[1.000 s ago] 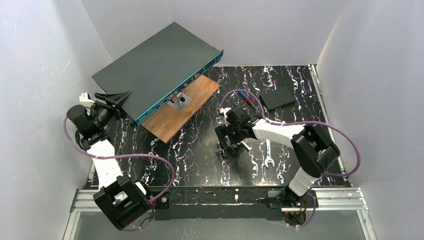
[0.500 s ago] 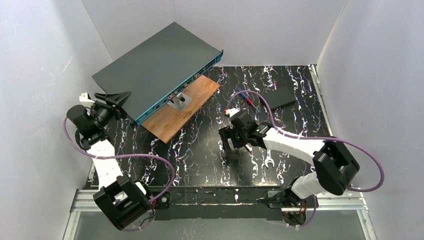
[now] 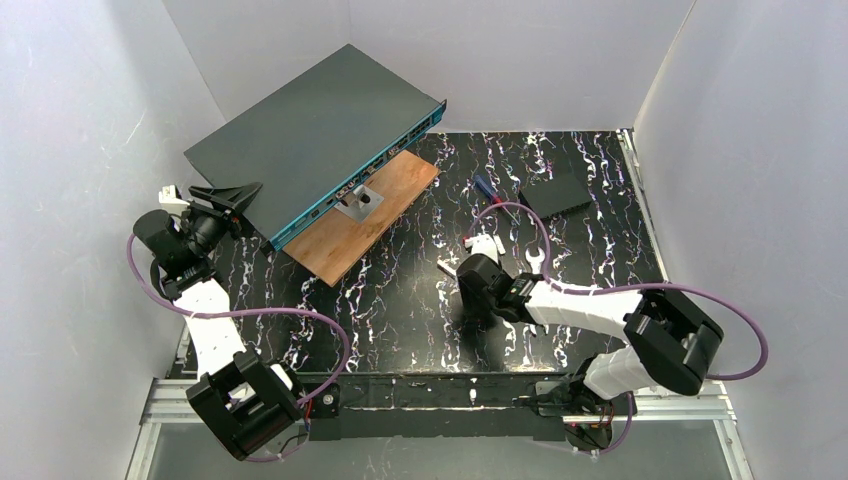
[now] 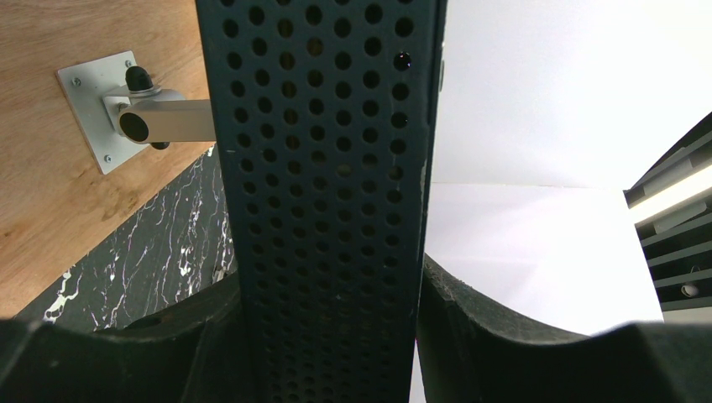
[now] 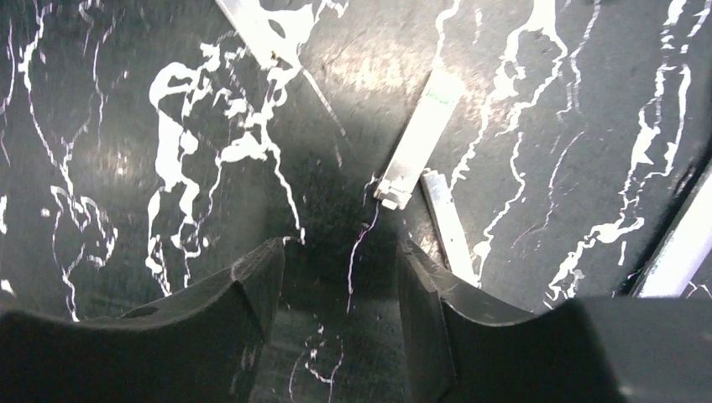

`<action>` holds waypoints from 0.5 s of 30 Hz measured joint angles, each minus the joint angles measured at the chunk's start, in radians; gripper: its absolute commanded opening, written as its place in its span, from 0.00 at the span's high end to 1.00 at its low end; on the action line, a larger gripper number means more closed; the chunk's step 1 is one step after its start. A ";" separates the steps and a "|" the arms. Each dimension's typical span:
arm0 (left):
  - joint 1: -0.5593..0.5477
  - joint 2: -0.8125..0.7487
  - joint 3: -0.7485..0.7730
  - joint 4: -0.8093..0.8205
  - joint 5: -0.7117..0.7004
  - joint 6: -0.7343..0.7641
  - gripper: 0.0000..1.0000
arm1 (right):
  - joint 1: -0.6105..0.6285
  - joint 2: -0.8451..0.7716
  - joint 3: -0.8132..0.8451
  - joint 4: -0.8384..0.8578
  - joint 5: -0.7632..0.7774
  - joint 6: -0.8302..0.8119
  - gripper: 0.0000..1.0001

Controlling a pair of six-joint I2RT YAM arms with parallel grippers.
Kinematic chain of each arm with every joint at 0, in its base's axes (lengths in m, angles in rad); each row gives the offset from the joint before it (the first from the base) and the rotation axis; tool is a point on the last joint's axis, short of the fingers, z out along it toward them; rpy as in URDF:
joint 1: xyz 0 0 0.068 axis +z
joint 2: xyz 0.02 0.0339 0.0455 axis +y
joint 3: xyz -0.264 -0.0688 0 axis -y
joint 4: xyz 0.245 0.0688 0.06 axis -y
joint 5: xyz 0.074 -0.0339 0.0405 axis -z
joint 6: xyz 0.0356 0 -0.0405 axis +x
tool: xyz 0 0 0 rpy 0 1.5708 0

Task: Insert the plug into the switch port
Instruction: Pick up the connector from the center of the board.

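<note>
The right claw (image 5: 336, 290), gaping and empty, should edge forward to straddle the slim silvery metal plug (image 5: 417, 138) just ahead, while the left claw (image 4: 329, 336) clamps the perforated side of the large flat dark grey metal switch (image 4: 323, 126).

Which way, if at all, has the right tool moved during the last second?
Yes. In the top view the right tool has moved downward, toward the robot's side, farther from the small black box, which stayed in place.

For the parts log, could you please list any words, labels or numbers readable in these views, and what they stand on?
None can be read.
On the switch, any print along the teal port edge is too small.
On the plug, only a blurred green mark.
</note>
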 measured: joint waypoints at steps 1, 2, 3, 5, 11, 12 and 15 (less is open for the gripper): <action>0.000 0.000 0.000 0.000 0.000 0.000 1.00 | 0.003 0.002 -0.002 0.009 0.022 0.008 0.44; 0.000 0.000 0.000 0.000 0.000 0.000 1.00 | 0.004 0.005 -0.006 0.025 0.043 0.018 0.44; 0.000 0.000 0.000 0.000 0.000 0.000 1.00 | 0.005 0.008 -0.011 0.039 0.062 0.026 0.45; 0.000 0.000 0.000 0.000 0.000 0.000 1.00 | 0.005 0.019 -0.016 0.053 0.090 0.040 0.47; 0.000 0.000 0.000 0.000 0.000 0.000 1.00 | 0.005 0.053 -0.029 0.099 0.143 0.071 0.54; 0.000 0.000 0.000 0.000 0.000 0.000 1.00 | 0.005 0.055 -0.032 0.108 0.150 0.075 0.55; 0.000 0.000 0.000 0.000 0.000 0.000 1.00 | 0.008 0.060 -0.039 0.128 0.172 0.086 0.57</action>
